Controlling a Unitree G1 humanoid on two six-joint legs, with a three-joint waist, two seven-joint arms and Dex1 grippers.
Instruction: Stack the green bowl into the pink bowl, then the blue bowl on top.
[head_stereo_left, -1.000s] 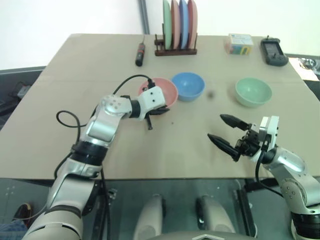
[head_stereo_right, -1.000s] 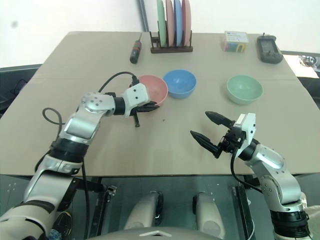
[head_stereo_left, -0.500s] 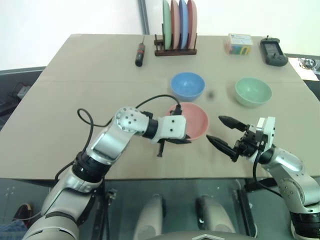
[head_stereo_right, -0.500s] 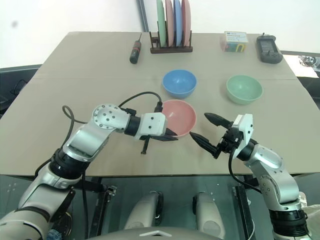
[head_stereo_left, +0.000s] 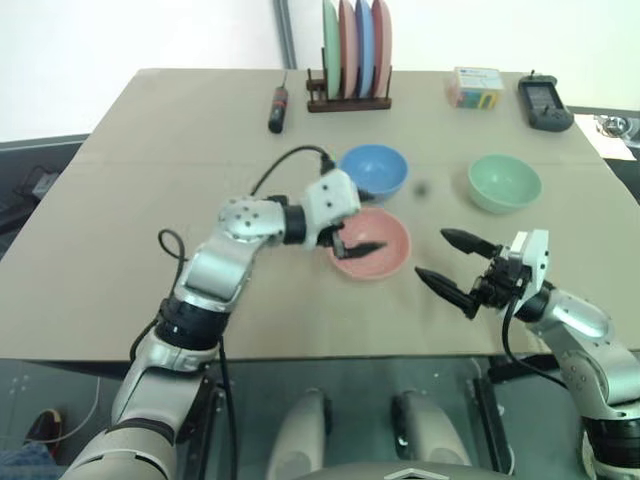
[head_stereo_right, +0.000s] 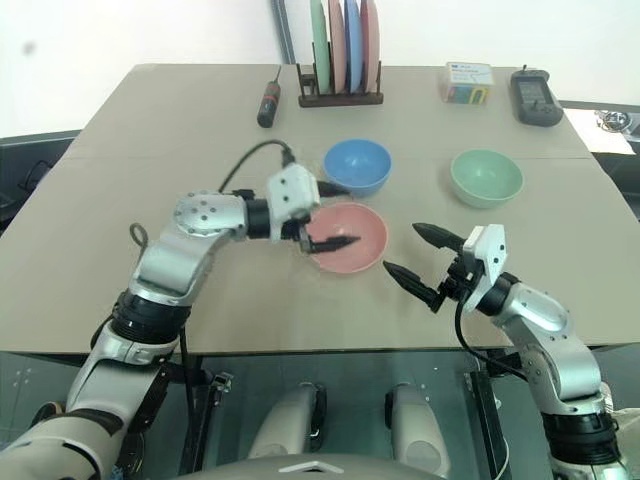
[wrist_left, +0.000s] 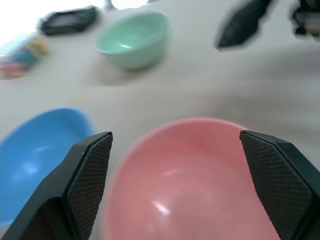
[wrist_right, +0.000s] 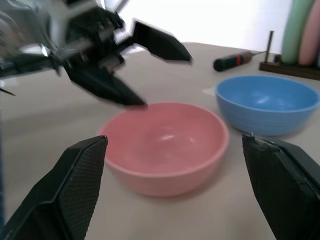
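bare table (head_stereo_left: 440, 215) btwn pink bowl (head_stereo_left: 372, 244) & green bowl (head_stereo_left: 504, 183); blue bowl (head_stereo_left: 374, 170) seems nearly touching pink.

The left pincer (head_stereo_left: 352, 238) covers part of the pink bowl (head_stereo_left: 385, 255); the blue bowl (wrist_left: 35, 150) is cut off at the left wrist view's edge.

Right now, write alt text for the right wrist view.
An empty pink bowl sits on the tan table between the right tool's open black fingers. The left tool hovers open over its far rim; beyond are a blue bowl and a screwdriver.
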